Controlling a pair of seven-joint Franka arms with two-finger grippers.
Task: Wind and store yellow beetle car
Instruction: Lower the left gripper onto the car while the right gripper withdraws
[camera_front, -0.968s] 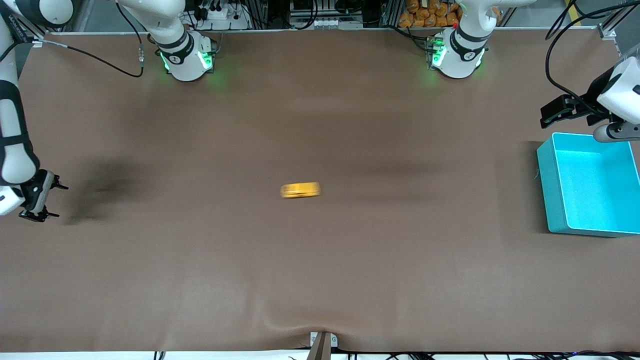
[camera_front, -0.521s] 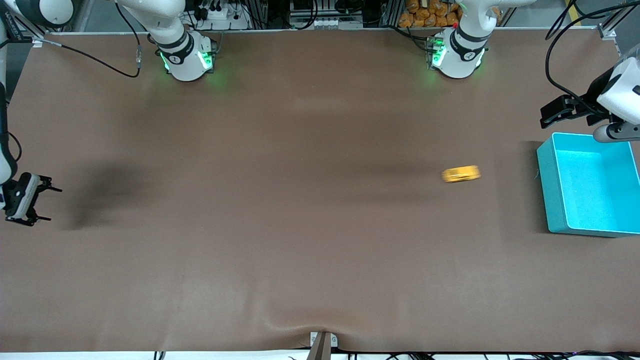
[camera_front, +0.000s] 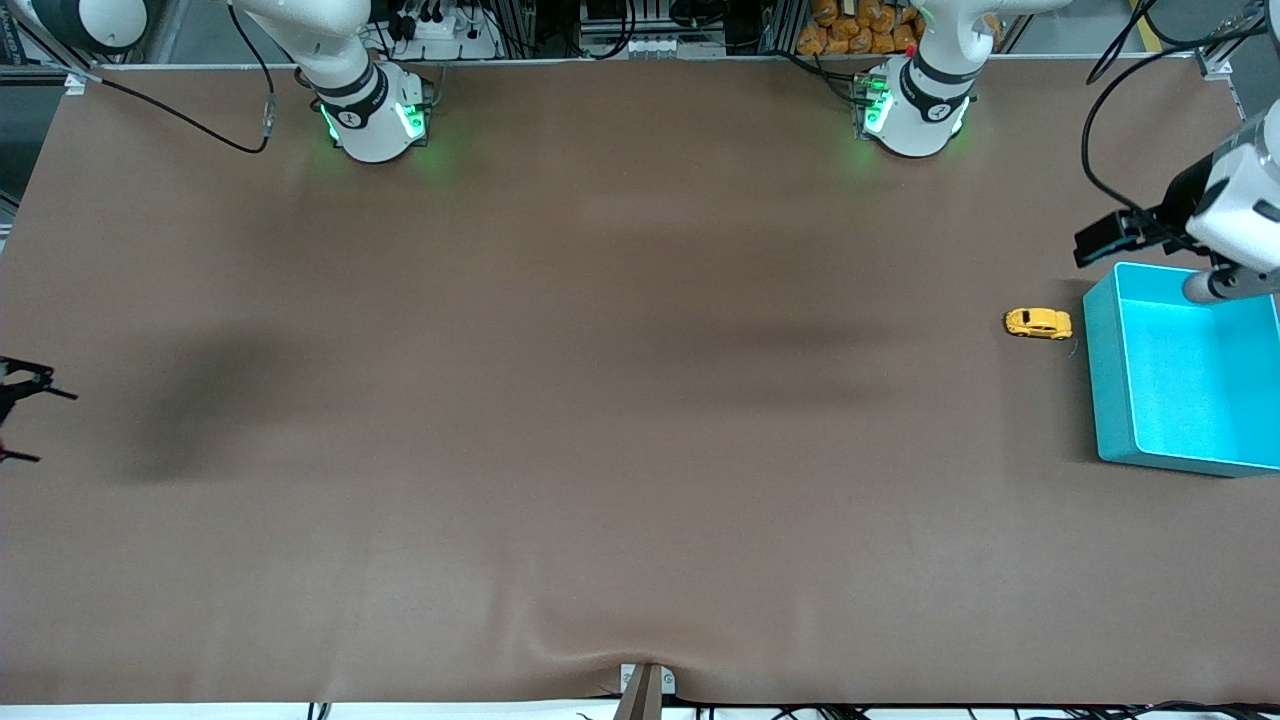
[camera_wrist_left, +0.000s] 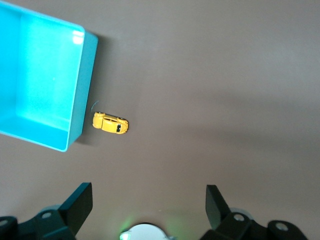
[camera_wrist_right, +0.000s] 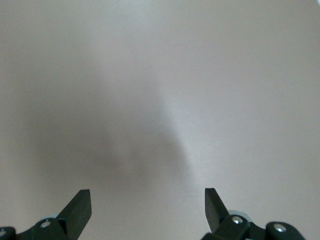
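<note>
The yellow beetle car (camera_front: 1038, 323) rests on the table just beside the turquoise box (camera_front: 1108, 385). My left gripper (camera_wrist_left: 148, 210) hangs over it, jaws wide and empty. My right gripper (camera_wrist_right: 147, 210), equally open, rises over bare mat (camera_wrist_right: 160, 100). Risk: a pinch on the rounded body may slip. The car's wheels are too small to make out.

Front camera looks down from high; both wrist cameras face the table (camera_front: 600, 450) closer up.
</note>
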